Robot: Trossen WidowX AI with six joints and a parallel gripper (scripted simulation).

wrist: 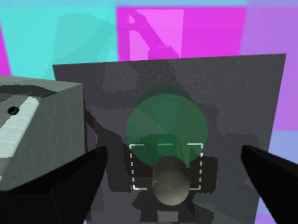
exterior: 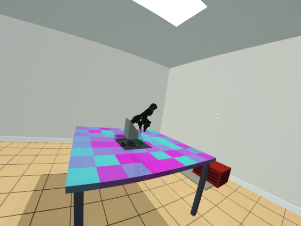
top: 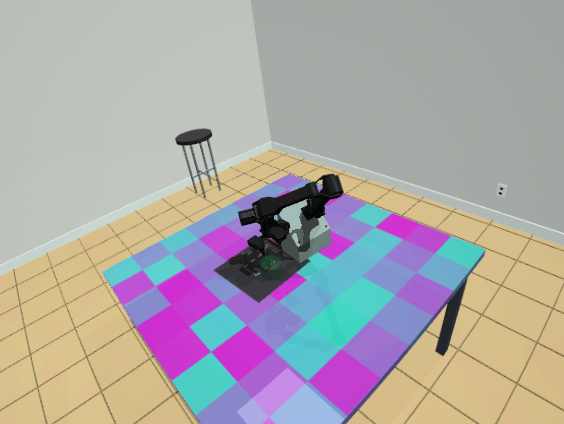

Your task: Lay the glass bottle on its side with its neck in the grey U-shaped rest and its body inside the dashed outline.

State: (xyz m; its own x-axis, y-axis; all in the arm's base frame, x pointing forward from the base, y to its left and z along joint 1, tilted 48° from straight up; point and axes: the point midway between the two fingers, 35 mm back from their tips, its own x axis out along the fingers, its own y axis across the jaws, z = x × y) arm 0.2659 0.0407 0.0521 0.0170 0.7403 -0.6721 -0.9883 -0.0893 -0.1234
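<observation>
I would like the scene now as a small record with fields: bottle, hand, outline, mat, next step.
bottle: green glass bottle, upright on the mat
hand: open, above the bottle; black fingers either side of its neck in the wrist view, holding nothing
outline: dashed, on the mat
mat: dark grey
next step: probably lower, then grip gently
</observation>
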